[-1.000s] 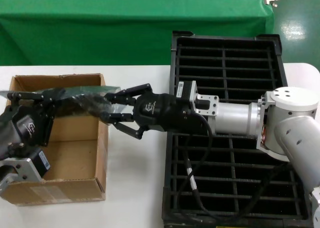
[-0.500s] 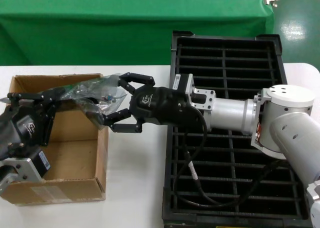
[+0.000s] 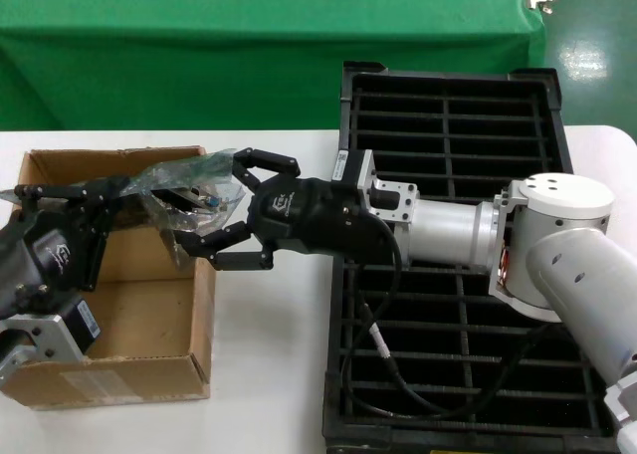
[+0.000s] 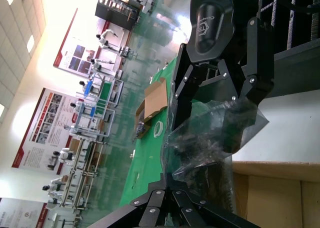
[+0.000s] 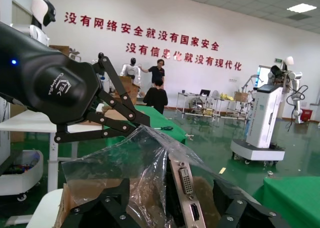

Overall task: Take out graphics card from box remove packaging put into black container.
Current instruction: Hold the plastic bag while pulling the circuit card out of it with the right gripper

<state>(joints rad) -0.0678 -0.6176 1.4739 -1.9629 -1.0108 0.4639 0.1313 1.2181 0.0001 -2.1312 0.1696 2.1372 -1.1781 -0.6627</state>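
Note:
The graphics card [image 3: 199,199] is inside the crinkly translucent packaging [image 3: 164,180], held in the air over the brown cardboard box [image 3: 119,354]. My left gripper [image 3: 121,188] is shut on the bag's left end; this also shows in the left wrist view [image 4: 172,177]. My right gripper [image 3: 217,207] is open, with its jaws spread above and below the bag's right end. The right wrist view shows the card's silver bracket [image 5: 186,188] with its ports between my right gripper's [image 5: 172,208] fingers, not pinched. The black container [image 3: 448,125] lies under my right arm.
The box stands on the white table [image 3: 269,354] at the left, the black slotted tray at the right. A green-covered table [image 3: 199,66] runs along the far side. The right arm's cable [image 3: 383,354] hangs over the tray.
My right gripper has moved left, and its open jaws now reach round the bag's right end. The left gripper has kept its hold; the bag's right end has lifted slightly.

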